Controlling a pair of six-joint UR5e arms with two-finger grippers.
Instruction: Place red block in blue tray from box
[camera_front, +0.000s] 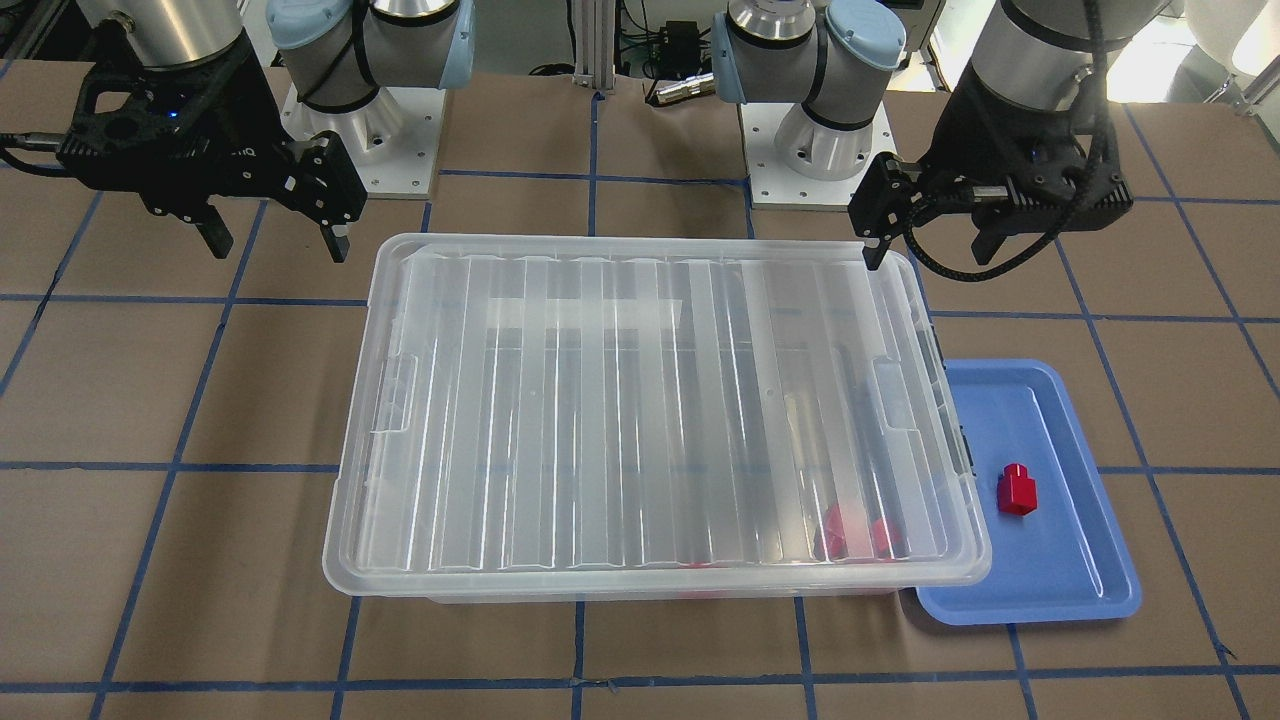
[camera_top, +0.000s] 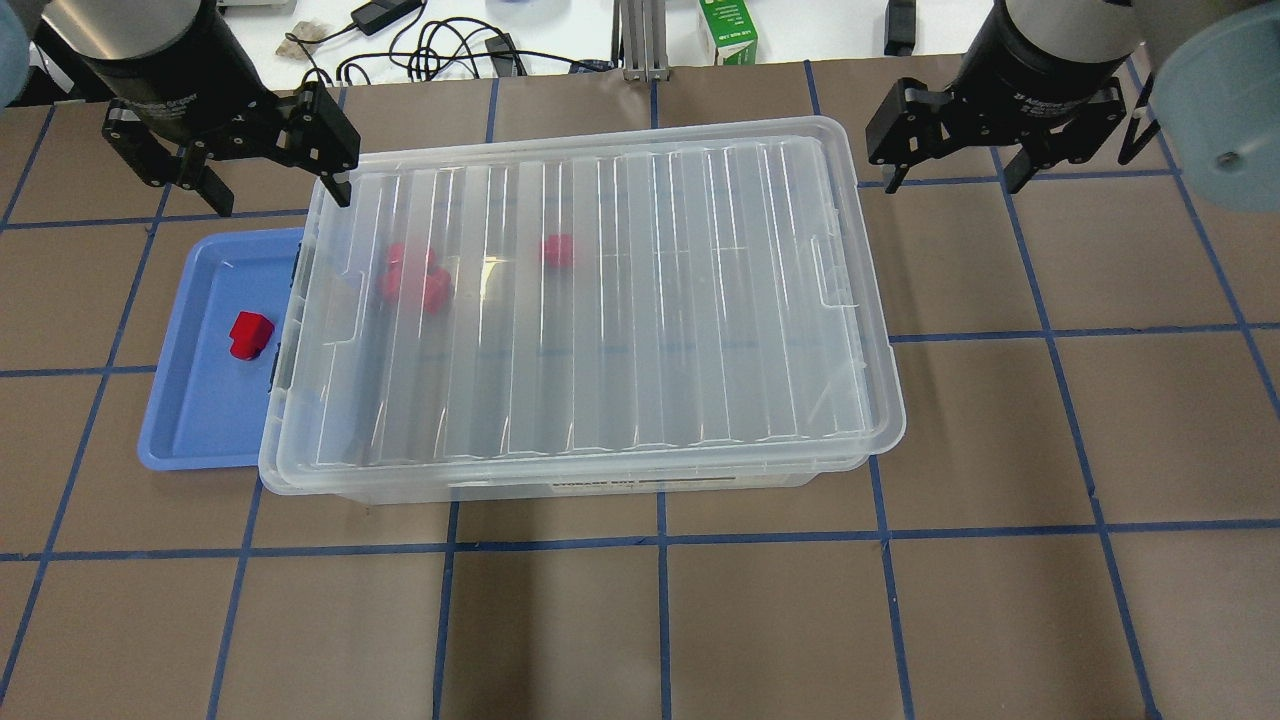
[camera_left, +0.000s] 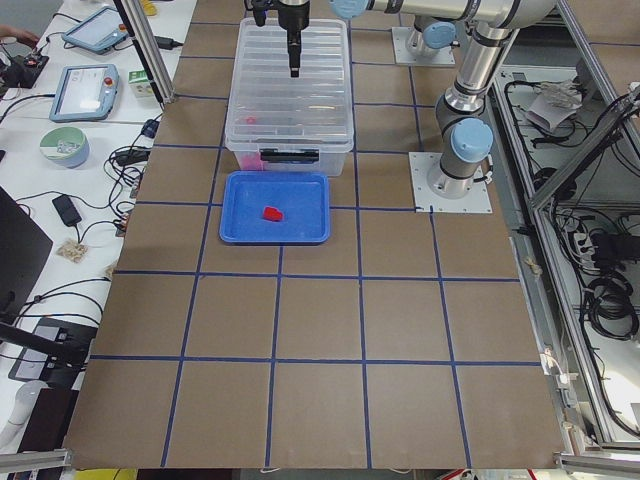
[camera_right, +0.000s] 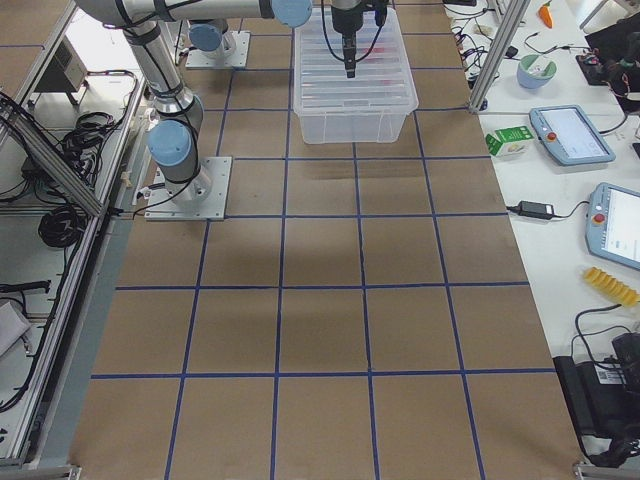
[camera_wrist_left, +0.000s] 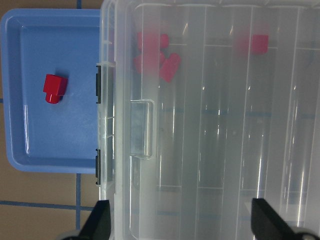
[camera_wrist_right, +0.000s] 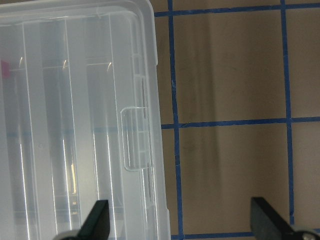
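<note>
step: placing looks finished | red block lies in blue tray, beside the box (lid on, other red blocks inside) | left gripper, right gripper: fingers apart, empty, above box ends | next: another block needs lid off first
</note>
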